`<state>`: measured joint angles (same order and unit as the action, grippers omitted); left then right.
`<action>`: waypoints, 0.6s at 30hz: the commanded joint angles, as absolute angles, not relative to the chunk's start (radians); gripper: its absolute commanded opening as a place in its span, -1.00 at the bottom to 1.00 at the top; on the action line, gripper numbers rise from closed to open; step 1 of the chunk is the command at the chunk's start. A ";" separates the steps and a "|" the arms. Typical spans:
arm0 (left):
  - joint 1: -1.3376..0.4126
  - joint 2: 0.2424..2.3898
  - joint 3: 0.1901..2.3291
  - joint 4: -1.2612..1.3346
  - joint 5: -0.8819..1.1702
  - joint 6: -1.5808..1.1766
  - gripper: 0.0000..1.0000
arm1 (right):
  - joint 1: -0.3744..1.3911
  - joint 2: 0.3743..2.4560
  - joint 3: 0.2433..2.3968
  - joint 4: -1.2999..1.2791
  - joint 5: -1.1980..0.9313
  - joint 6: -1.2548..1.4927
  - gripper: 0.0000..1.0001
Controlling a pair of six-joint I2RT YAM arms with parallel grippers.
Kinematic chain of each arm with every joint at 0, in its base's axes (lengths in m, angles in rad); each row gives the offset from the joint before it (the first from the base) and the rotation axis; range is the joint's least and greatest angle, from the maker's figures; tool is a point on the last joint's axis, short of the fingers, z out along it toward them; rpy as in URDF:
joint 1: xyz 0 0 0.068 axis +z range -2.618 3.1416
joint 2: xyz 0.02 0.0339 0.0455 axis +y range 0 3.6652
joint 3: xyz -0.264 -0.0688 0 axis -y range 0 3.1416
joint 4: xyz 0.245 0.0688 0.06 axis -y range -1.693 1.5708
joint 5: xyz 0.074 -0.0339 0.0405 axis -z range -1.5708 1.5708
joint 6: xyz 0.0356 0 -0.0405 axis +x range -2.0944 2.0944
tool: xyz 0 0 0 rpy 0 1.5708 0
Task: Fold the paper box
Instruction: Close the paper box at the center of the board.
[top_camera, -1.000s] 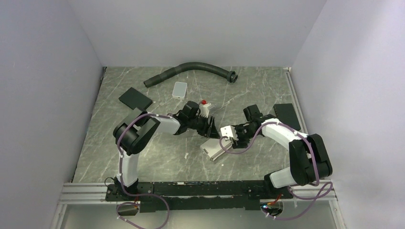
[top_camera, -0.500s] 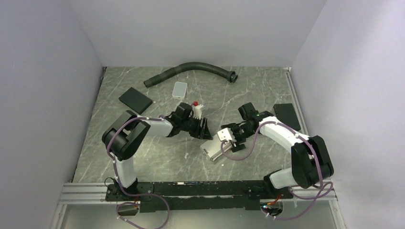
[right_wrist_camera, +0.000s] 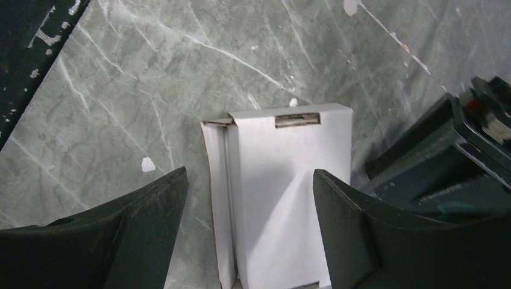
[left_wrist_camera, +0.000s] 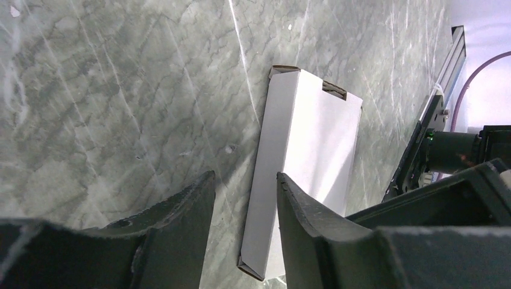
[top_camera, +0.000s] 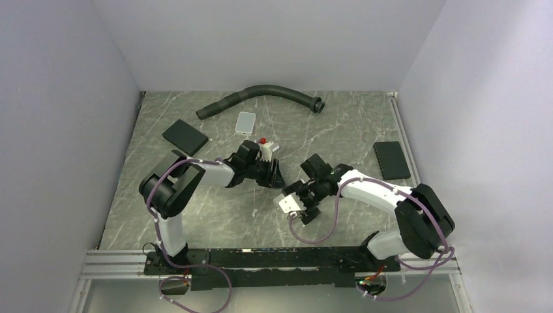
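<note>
- Left wrist view: near end of the slim white thin-cardboard paper box [left_wrist_camera: 310, 162] cut off behind a dark finger. Flat on the grey-green, white-veined marbled table [left_wrist_camera: 108, 90], with brown cut edges at the far end.
- Same view: left gripper [left_wrist_camera: 244, 180] about half spread, nothing clamped, only the carton's long edge seen through the gap. Cannot tell whether either matte black finger touches it.
- Right wrist view: right gripper [right_wrist_camera: 250, 174] spread wide astride the paper box, with bare marble between the carton and the finger on the picture's left, so no grip. Contact on the other side hard to judge. Near end cut off by the frame. Narrow creased side panel and a slit near the far end.
- Top external view: paper box almost wholly hidden under the right gripper. Both grippers close together mid-table.
- Further back: curved black hose [top_camera: 261, 96], small light grey rounded-corner tile [top_camera: 246, 122], black flat rectangular pad [top_camera: 185, 136] at the picture's left, second black pad [top_camera: 391, 160] at its right. Plain pale walls [top_camera: 274, 45] on three sides.
</note>
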<state>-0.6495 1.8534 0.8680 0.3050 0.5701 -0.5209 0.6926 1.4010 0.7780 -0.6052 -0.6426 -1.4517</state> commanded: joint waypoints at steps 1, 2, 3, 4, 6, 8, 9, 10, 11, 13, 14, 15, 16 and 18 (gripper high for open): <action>-0.646 1.887 0.859 0.302 0.545 -0.524 -0.06 | 0.743 1.394 0.732 -0.515 -0.606 -1.426 0.60; -0.646 1.890 0.858 0.307 0.547 -0.526 -0.07 | 0.754 1.381 0.713 -0.492 -0.597 -1.425 0.62; -0.645 1.892 0.857 0.310 0.550 -0.529 -0.08 | 0.763 1.377 0.712 -0.491 -0.593 -1.422 0.62; -0.646 1.896 0.856 0.313 0.554 -0.530 -0.10 | 0.769 1.382 0.719 -0.491 -0.591 -1.410 0.62; -0.645 1.901 0.855 0.319 0.563 -0.535 -0.13 | 0.777 1.384 0.716 -0.464 -0.582 -1.391 0.62; -0.646 1.905 0.854 0.326 0.568 -0.538 -0.15 | 0.788 1.388 0.693 -0.427 -0.567 -1.381 0.63; -0.646 1.909 0.854 0.327 0.571 -0.540 -0.18 | 0.795 1.390 0.683 -0.411 -0.562 -1.381 0.63; -0.646 1.911 0.854 0.328 0.574 -0.541 -0.22 | 0.802 1.391 0.674 -0.394 -0.555 -1.377 0.62; -0.646 1.914 0.854 0.329 0.578 -0.543 -0.25 | 0.806 1.393 0.668 -0.373 -0.549 -1.365 0.62; -0.647 1.918 0.853 0.334 0.583 -0.547 -0.28 | 0.816 1.397 0.664 -0.344 -0.531 -1.348 0.59; -0.647 1.920 0.852 0.337 0.585 -0.549 -0.29 | 0.821 1.398 0.661 -0.323 -0.524 -1.337 0.58; -0.648 1.922 0.851 0.337 0.587 -0.550 -0.29 | 0.826 1.400 0.657 -0.310 -0.517 -1.330 0.57; -0.649 1.921 0.849 0.339 0.588 -0.552 -0.30 | 0.830 1.401 0.654 -0.297 -0.512 -1.321 0.55; -0.652 1.923 0.847 0.343 0.590 -0.554 -0.32 | 0.838 1.405 0.652 -0.283 -0.507 -1.307 0.49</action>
